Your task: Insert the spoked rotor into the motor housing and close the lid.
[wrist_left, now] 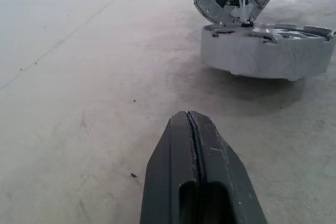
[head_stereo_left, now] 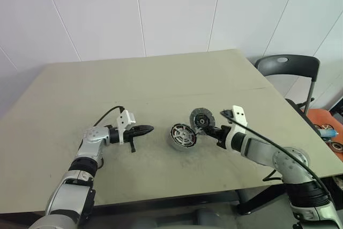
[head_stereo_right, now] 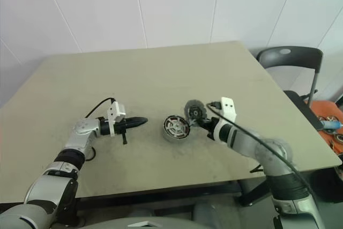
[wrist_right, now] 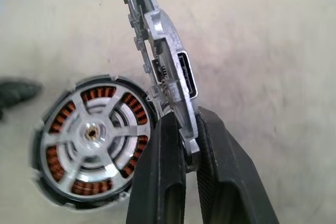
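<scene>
While the housing (head_stereo_left: 183,136) sits on the desk (head_stereo_left: 161,89) with its spoked rotor and copper windings facing up, the right gripper (head_stereo_left: 205,127) pinches a round lid (head_stereo_left: 201,118) on edge, raised just beside the housing. Apart to the left, the left gripper (head_stereo_left: 143,130) hovers, jaws pressed together, empty.
</scene>
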### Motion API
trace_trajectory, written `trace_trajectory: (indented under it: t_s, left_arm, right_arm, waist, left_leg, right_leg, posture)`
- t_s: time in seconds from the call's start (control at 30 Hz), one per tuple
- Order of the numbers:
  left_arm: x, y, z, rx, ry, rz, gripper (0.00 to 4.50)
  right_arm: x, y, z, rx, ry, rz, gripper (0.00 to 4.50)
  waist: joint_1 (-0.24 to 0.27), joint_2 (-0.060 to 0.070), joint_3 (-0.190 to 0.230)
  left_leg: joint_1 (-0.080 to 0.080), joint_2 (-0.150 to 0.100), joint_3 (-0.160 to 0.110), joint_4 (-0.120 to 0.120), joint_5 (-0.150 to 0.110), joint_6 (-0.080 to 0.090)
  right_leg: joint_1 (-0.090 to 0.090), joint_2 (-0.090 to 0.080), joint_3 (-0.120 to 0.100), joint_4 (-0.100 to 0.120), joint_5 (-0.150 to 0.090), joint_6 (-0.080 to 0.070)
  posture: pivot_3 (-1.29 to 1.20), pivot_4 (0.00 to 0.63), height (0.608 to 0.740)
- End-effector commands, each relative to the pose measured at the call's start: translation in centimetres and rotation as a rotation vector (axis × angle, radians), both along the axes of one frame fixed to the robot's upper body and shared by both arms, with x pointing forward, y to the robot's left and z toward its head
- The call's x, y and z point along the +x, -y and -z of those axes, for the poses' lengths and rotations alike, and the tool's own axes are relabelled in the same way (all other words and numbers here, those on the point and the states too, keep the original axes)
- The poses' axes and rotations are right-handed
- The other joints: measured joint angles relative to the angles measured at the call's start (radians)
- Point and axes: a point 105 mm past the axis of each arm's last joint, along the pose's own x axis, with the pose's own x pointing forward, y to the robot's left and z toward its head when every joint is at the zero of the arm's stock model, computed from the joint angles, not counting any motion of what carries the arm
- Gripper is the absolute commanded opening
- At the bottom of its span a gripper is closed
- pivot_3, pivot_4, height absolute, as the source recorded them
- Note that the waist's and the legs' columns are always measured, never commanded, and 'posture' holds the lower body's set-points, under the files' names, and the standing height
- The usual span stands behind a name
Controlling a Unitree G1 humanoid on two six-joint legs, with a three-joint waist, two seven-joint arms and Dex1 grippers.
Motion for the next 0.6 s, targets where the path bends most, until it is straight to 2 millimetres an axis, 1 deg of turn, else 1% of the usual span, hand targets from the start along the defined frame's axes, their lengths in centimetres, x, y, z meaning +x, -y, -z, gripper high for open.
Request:
trace_trajectory:
  t_s: [0.03, 0.13, 0.23, 0.33, 0.4, 0.43, 0.47, 0.5, 0.6]
  left_arm:
    - [0.7, 0.0, -1.5, -0.007, 0.058, -0.002, 0.0]
    - [0.9, -0.4, -1.5, -0.005, 0.057, -0.013, 0.0]
    - [1.1, -0.7, -1.6, -0.001, 0.055, -0.025, 0.0]
    - [1.3, -0.6, -1.5, 0.002, 0.056, -0.031, 0.0]
    - [1.4, -0.5, -1.5, 0.003, 0.057, -0.033, 0.0]
    - [1.5, -0.5, -1.5, 0.005, 0.057, -0.035, 0.0]
    - [1.5, -0.4, -1.5, 0.007, 0.058, -0.037, 0.0]
    - [1.6, -0.4, -1.5, 0.008, 0.058, -0.038, 0.0]
    - [1.7, -0.3, -1.5, 0.014, 0.059, -0.044, 0.0]
  right_arm:
    - [-0.1, -1.3, 0.0, -0.234, 0.16, -0.153, 0.0]
    - [-0.4, -2.3, -0.1, -0.383, 0.287, -0.286, 0.0]
    - [-0.8, -2.8, 0.1, -0.466, 0.36, -0.383, 0.0]
    - [-0.9, -3.0, -0.2, -0.522, 0.423, -0.452, 0.0]
    - [-1.0, -3.1, -0.3, -0.533, 0.445, -0.484, 0.74]
    - [-1.0, -3.0, -0.2, -0.538, 0.446, -0.496, 0.99]
    - [-1.1, -2.9, 0.0, -0.536, 0.44, -0.515, 1.27]
    - [-1.4, -2.8, 0.2, -0.534, 0.43, -0.539, 1.64]
    - [-1.7, -2.4, 0.5, -0.488, 0.386, -0.577, 2.59]
  waist:
    - [0.0, 0.0, 0.0]
    - [0.001, -0.001, 0.0]
    - [0.001, -0.002, 0.001]
    - [0.002, -0.002, 0.001]
    - [0.002, -0.003, 0.0]
    - [0.002, -0.004, 0.0]
    - [0.003, -0.004, 0.0]
    - [0.004, -0.004, 0.0]
    - [0.004, -0.005, 0.0]
  left_leg:
    - [0.0, 0.0, 0.0, 0.0, 0.0, 0.0]
    - [0.0, 0.0, 0.0, 0.0, 0.0, 0.0]
    - [-0.001, 0.0, 0.0, 0.0, 0.0, 0.0]
    - [-0.002, 0.0, 0.0, 0.0, 0.0, 0.0]
    - [-0.002, 0.0, 0.0, 0.0, 0.0, 0.0]
    - [-0.002, 0.0, 0.0, 0.0, 0.0, 0.0]
    - [-0.004, 0.0, 0.0, 0.0, 0.0, 0.0]
    - [-0.005, 0.0, 0.0, 0.0, 0.0, 0.0]
    - [-0.006, -0.001, 0.0, 0.0, 0.0, 0.0]
  right_leg:
    - [0.0, 0.0, 0.0, 0.0, 0.0, 0.0]
    - [0.0, 0.0, 0.0, 0.0, 0.0, 0.0]
    - [0.0, 0.0, 0.0, -0.001, 0.0, 0.0]
    - [-0.001, 0.0, 0.0, -0.001, 0.0, 0.0]
    - [-0.003, 0.0, 0.0, -0.001, 0.0, 0.001]
    - [-0.006, 0.0, 0.0, -0.001, 0.0, 0.0]
    - [-0.01, 0.0, 0.0, -0.001, 0.0, 0.0]
    - [-0.012, -0.001, 0.0, 0.0, 0.0, 0.0]
    - [-0.012, -0.001, 0.0, -0.001, 0.001, -0.002]
  posture:
    - [0.0, 0.0, 0.74]
    - [0.0, 0.0, 0.74]
    - [0.0, 0.0, 0.74]
    - [0.0, 0.0, 0.74]
    - [0.0, 0.0, 0.74]
    - [0.0, 0.0, 0.74]
    - [0.0, 0.0, 0.74]
    - [0.0, 0.0, 0.74]
    - [0.0, 0.0, 0.74]
